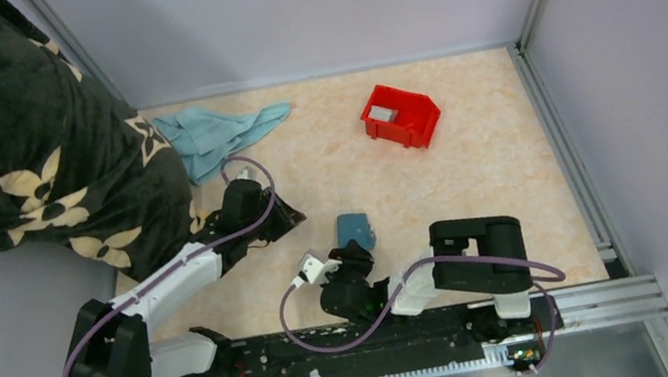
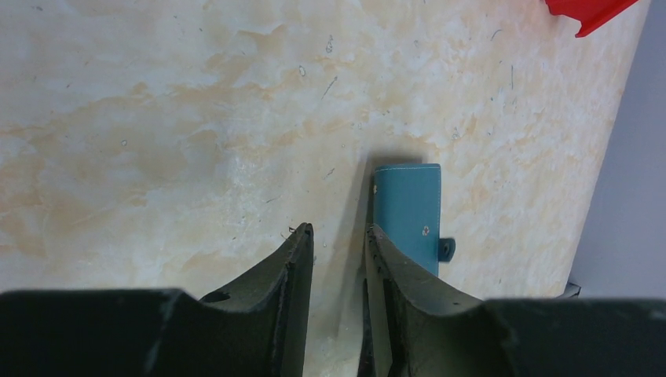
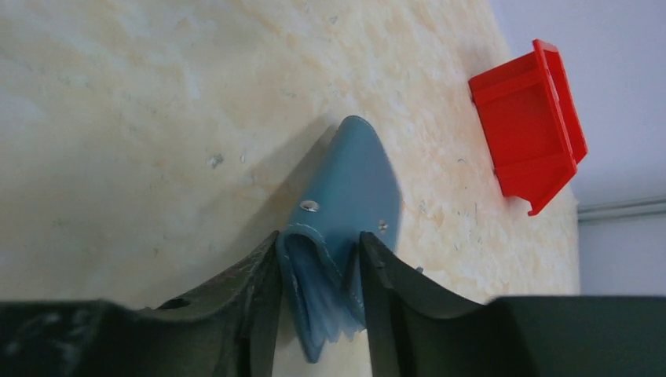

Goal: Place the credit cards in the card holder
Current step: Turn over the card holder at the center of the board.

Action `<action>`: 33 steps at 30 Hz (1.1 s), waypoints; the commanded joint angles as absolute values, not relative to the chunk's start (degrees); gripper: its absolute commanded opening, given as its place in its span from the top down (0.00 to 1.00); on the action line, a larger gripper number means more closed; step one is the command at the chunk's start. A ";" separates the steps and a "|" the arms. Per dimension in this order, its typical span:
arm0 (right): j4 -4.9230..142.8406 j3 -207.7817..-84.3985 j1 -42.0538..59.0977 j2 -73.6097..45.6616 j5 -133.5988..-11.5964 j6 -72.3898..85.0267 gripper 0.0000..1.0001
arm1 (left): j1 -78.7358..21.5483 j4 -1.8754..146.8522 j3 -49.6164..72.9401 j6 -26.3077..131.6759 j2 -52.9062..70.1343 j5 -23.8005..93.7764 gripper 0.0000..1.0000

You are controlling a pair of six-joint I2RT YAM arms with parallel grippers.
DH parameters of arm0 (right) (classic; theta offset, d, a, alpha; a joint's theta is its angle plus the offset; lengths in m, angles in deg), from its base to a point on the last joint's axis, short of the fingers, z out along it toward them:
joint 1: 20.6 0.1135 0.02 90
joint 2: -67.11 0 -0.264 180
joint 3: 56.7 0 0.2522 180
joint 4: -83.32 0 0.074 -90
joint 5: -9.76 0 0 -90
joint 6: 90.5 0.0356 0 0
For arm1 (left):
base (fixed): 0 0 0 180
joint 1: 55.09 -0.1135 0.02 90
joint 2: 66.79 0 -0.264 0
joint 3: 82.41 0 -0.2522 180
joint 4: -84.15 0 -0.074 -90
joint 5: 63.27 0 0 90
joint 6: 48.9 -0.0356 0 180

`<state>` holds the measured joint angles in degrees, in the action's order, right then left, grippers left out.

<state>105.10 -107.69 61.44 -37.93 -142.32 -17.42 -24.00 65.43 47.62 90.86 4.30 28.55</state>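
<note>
The teal card holder (image 1: 355,231) lies on the beige table, in front of the right arm. In the right wrist view the card holder (image 3: 345,204) stands with its near end fanned apart between my right gripper (image 3: 320,245), whose fingers are opening around it. My left gripper (image 2: 338,232) hovers just left of the card holder (image 2: 407,210), open, with only bare table between its fingers. A grey credit card (image 1: 383,113) lies inside the red bin (image 1: 416,125) at the back right.
A light blue cloth (image 1: 215,134) lies at the back left beside a dark floral blanket (image 1: 10,149). The red bin (image 3: 534,126) sits beyond the card holder, and its corner (image 2: 589,9) shows in the left wrist view. Grey walls enclose the table.
</note>
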 commanded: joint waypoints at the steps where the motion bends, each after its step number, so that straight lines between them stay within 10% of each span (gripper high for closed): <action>1: 92.91 -108.65 62.14 -38.70 -138.51 -5.75 0.51 | -23.98 66.92 48.48 91.13 4.46 29.45 0.62; 33: 63.60 -113.49 59.38 -8.97 -135.74 31.66 0.45 | -21.63 74.31 45.91 87.63 13.49 38.79 0.64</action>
<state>68.69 -110.03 61.78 -11.06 -134.85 23.03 -22.91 70.55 47.97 90.01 10.85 35.44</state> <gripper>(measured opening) 0.557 0.370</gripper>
